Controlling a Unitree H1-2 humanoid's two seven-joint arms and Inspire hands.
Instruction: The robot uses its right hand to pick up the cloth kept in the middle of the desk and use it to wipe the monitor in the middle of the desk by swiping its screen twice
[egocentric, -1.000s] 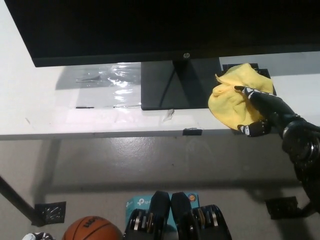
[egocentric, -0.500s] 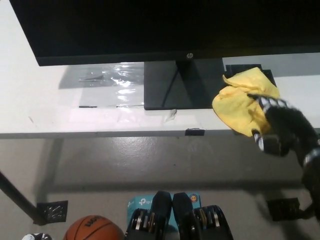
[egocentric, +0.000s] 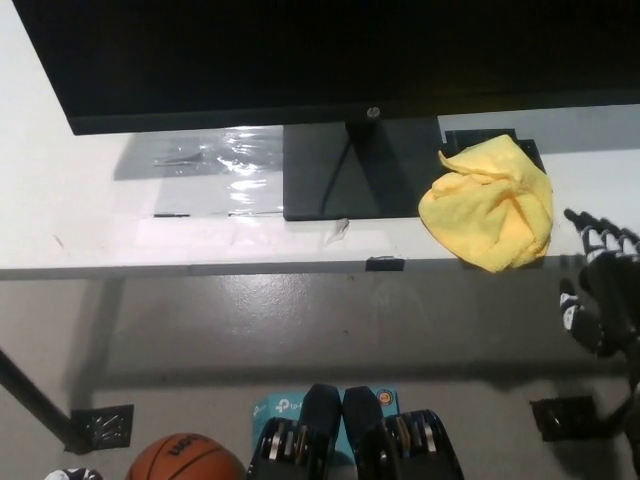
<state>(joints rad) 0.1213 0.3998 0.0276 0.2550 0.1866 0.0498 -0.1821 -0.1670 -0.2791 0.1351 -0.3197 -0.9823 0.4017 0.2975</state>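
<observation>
Yellow cloth (egocentric: 490, 205): crumpled in a loose heap with folds on its upper side, lying on the white surface (egocentric: 80, 210) near the front edge, with nothing holding it, just right of the monitor's stand. Monitor (egocentric: 320, 55): black, screen dark, upright across the top of the view; its flat black rectangular base (egocentric: 345, 170) sits on the surface, close beside the cloth's left edge.

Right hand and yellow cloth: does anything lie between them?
Nothing. In the head view the black right hand hangs open just off the desk edge, right of the yellow cloth, apart from it, with only bare desk surface between.
</observation>
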